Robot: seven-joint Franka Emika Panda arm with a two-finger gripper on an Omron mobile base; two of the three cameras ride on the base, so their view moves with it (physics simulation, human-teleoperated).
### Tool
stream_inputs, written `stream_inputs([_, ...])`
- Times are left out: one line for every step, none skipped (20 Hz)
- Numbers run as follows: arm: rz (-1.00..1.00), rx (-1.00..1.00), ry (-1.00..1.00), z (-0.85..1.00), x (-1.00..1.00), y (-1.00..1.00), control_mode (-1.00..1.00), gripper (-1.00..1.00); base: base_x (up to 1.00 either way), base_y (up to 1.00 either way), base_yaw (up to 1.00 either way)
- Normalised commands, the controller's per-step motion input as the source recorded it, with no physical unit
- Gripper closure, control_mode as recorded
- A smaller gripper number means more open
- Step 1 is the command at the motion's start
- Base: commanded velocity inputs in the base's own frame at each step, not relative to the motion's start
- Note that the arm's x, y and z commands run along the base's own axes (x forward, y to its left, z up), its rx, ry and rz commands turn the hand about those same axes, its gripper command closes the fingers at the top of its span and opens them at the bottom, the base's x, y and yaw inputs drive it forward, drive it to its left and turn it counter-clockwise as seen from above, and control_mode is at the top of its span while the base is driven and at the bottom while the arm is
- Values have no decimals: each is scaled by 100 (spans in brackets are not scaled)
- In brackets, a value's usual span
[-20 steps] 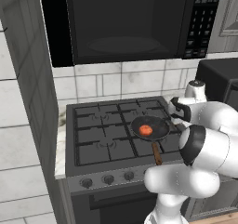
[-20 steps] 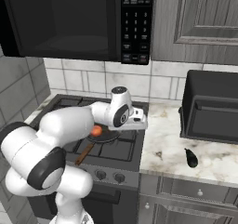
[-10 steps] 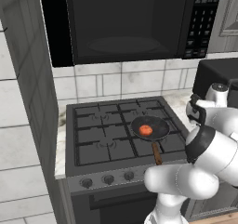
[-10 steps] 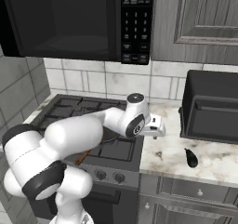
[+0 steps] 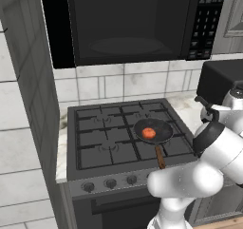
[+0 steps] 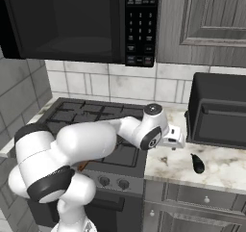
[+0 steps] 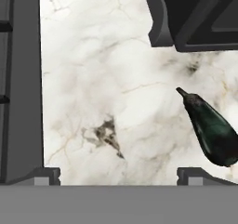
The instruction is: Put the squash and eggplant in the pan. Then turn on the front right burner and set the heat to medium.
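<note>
Eggplant [image 7: 211, 130], a glossy dark teardrop with a thin stem tip, lies on the veined white marble counter [image 7: 107, 69] at about 3 o'clock in my hand view, its stem pointing toward 11 o'clock; in the right base view it sits at 4 o'clock from the gripper [image 6: 176, 140], near but apart. I judge the wrist is held over the counter so the camera can look straight down on this second vegetable. The two dark fingertips [image 7: 44, 175] stand wide apart with nothing between them. The pan [image 5: 153, 130], a matte black skillet with a straight wooden handle, rests on the cast-iron grate over the front right burner [image 5: 167, 138] and already holds an orange squash [image 5: 148, 133]. A boxy black appliance [image 6: 218, 113] stands at the counter's rear. The knobs [image 5: 110, 183], I judge, come last.
</note>
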Motion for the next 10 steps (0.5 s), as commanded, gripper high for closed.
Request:
stream_inputs([-3, 0, -3, 0, -1, -34, -100, -100, 0, 0, 0])
stream_inputs([-3, 0, -4, 0, -4, -34, -100, -100, 0, 0, 0])
stream_inputs([-3, 0, -3, 0, 0, -34, -100, -100, 0, 0, 0])
stream_inputs([-3, 0, -4, 0, 0, -33, -100, -100, 0, 0, 0])
stream_inputs([-4, 0, -5, 0, 0, -37, -100, -100, 0, 0, 0])
stream_inputs([-5, 0, -4, 0, 0, -41, -100, -100, 0, 0, 0])
stream_inputs([-5, 0, -5, 0, -6, -41, -100, -100, 0, 0, 0])
stream_inputs([-6, 0, -5, 12, -19, -32, -100, -100, 0, 0, 0])
stream_inputs([-9, 0, -7, 16, -29, -26, -100, -100, 0, 0, 0])
stream_inputs([-10, 0, -2, 15, -27, -24, -100, -100, 0, 0, 0])
